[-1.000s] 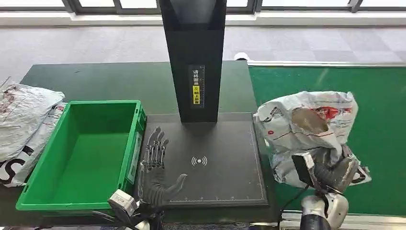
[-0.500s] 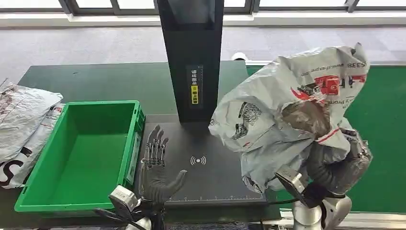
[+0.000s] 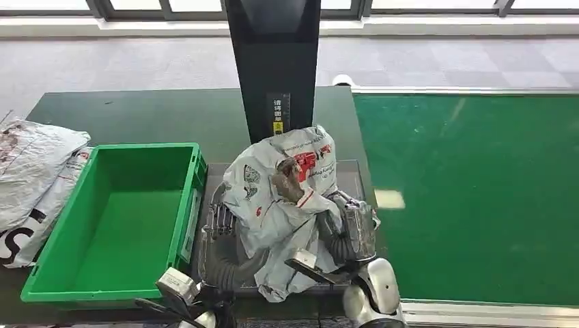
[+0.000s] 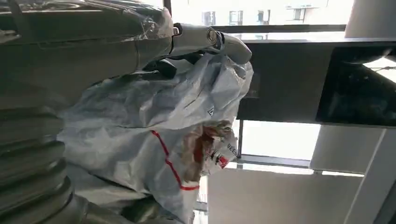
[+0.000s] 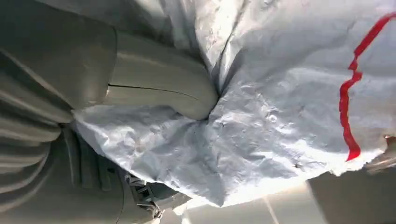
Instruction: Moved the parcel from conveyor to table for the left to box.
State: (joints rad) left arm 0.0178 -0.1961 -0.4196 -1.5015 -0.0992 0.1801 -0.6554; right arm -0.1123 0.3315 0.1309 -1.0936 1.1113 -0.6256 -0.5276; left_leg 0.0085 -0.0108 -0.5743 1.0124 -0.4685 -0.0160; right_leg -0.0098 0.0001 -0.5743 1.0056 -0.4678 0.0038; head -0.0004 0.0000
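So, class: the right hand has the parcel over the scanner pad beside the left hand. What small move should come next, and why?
Probably the right hand should lower the parcel onto the pad, still gripping it: the parcel is still held above the scanner pad, against the left hand, with the green crate empty beside it.

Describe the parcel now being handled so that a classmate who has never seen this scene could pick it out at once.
Find the black scanner post; above the dark pad at its foot, right of the green crate, is held a crumpled grey parcel. Unlike the flat grey bags left of the crate, it has red print and the right hand grips it.
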